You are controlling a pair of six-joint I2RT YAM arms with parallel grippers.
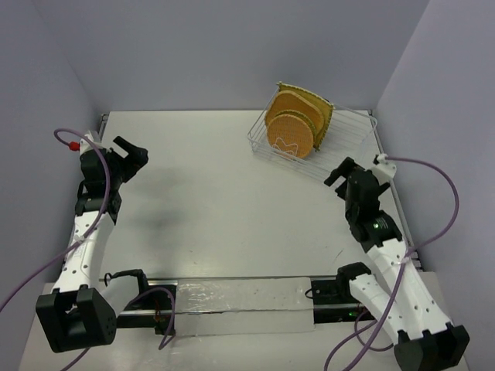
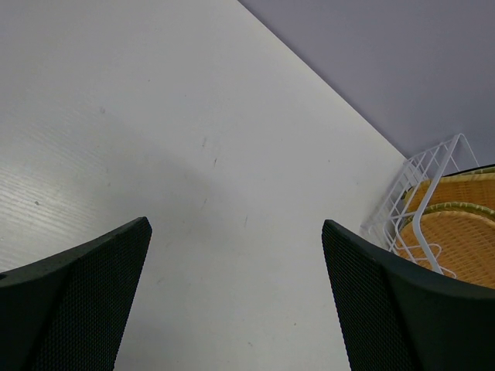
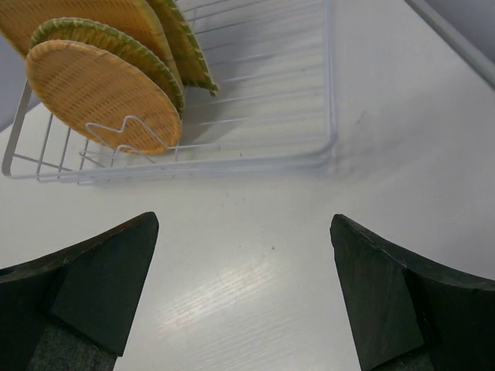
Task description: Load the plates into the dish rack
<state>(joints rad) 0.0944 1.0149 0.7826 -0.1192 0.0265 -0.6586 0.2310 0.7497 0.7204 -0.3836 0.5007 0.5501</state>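
Top external view, findings in order of size. The white table (image 1: pixel 216 193) fills the middle of the frame. The dish rack (image 1: pixel 352 135) sits in the upper right. Its long axis runs roughly left to right across the picture, dipping slightly toward the right.

The plates stand on edge, packed at the rack's left end. The right end shows bare wire. The yellow woven-look square (image 1: pixel 309 97) is rearmost and the orange round plate (image 1: pixel 290 135) is foremost, with at least two more between them. I count four with confidence. I cannot make out a black plate in any view, though one may be hidden behind the others. Every plate I can find stands in the rack, so I judge loading complete or nearly so.

My right gripper (image 1: pixel 340 171) is the nearer one, just short of the rack's near long side. In its wrist view the rack (image 3: pixel 263 100) lies ahead, with the orange round plate (image 3: pixel 100 93) at upper left. The right jaws are spread wide and hold nothing.

My left gripper (image 1: pixel 131 158) is at the left of the frame, well apart from the rack. In its wrist view only a corner of the rack (image 2: pixel 410 193) shows, at the right edge. The left jaws are likewise wide apart and empty.

Any coming move at the rack favours the right arm.
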